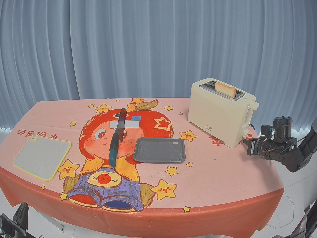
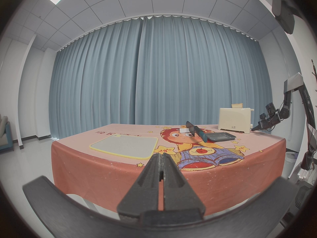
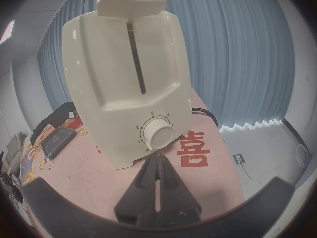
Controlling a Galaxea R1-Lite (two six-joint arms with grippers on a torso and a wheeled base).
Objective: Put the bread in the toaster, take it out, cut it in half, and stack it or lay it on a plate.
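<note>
Just ahead of the right gripper, closed empty on a level forearm, stood the cream plastic toaster holding a browned bread slice; the left gripper hung closed, empty.

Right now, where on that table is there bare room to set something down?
The widest bare cloth runs along the table's near edge, in front of the tray and toaster. More lies behind the cutting board, far left. The middle is crowded: knife close beside tray. The right gripper sits at the toaster's knob end.
</note>
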